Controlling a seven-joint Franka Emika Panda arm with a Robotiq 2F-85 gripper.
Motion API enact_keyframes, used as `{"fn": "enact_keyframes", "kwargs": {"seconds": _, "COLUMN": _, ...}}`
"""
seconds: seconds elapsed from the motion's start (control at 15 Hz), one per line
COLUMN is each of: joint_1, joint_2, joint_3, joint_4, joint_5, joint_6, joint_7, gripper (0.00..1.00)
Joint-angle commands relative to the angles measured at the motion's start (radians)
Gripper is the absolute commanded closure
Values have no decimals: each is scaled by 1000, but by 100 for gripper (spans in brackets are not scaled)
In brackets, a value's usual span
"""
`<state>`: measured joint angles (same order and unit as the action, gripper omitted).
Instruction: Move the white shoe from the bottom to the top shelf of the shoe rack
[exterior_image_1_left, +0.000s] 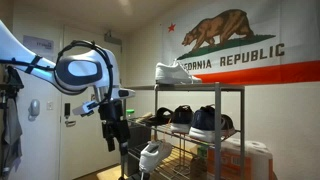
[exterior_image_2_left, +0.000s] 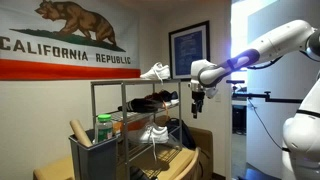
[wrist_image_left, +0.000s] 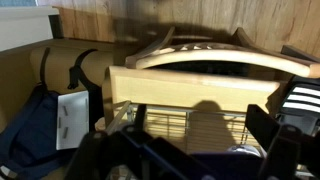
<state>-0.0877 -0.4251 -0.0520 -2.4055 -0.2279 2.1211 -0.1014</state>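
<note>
The grey wire shoe rack (exterior_image_1_left: 241, 110) shows in both exterior views (exterior_image_2_left: 93, 100). One white shoe (exterior_image_1_left: 173, 72) lies on the top shelf (exterior_image_1_left: 200, 89), also seen in an exterior view (exterior_image_2_left: 155, 71). A second white shoe (exterior_image_1_left: 152, 153) sits on a low tier, toe outward, also visible in an exterior view (exterior_image_2_left: 153, 133). My gripper (exterior_image_1_left: 116, 128) hangs just outside the rack's end, about level with the middle tier (exterior_image_2_left: 197, 103). It points down, open and empty. In the wrist view its dark fingers (wrist_image_left: 190, 150) frame wire grid and a wooden chair below.
Dark shoes (exterior_image_1_left: 208, 122) sit on the middle tier. A California flag (exterior_image_1_left: 240, 45) hangs on the wall behind. A wooden chair (wrist_image_left: 190, 85) and a blue bag (wrist_image_left: 35, 130) are on the floor below the gripper. A green-lidded jar (exterior_image_2_left: 104, 128) and a bin stand near the rack.
</note>
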Motion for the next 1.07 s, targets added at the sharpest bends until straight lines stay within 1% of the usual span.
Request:
{"fn": "enact_keyframes", "kwargs": {"seconds": 0.0, "joint_1": 5, "joint_2": 0, "joint_3": -4, "joint_4": 2, "joint_5": -1, "joint_6": -3, "joint_7": 1, "gripper": 0}}
{"fn": "enact_keyframes", "kwargs": {"seconds": 0.2, "joint_1": 5, "joint_2": 0, "joint_3": -4, "joint_4": 2, "joint_5": -1, "joint_6": -3, "joint_7": 1, "gripper": 0}}
{"fn": "enact_keyframes", "kwargs": {"seconds": 0.27, "joint_1": 7, "joint_2": 19, "joint_3": -8, "joint_4": 12, "joint_5": 4, "joint_6": 7, "joint_7": -8, "gripper": 0}}
{"fn": "enact_keyframes", "kwargs": {"seconds": 0.4, "joint_1": 18, "joint_2": 68, "joint_3": -14, "joint_4": 33, "joint_5": 21, "joint_6": 29, "joint_7": -24, "gripper": 0}}
{"fn": "enact_keyframes", "kwargs": {"seconds": 0.6, "joint_1": 42, "joint_2": 167, "joint_3": -16, "joint_4": 68, "joint_5": 67, "joint_6": 102, "joint_7": -43, "gripper": 0}}
{"fn": "enact_keyframes", "kwargs": {"seconds": 1.0, "joint_1": 69, "joint_2": 357, "joint_3": 1, "joint_4": 179, "joint_5": 147, "joint_6": 233, "joint_7": -67, "gripper": 0}}
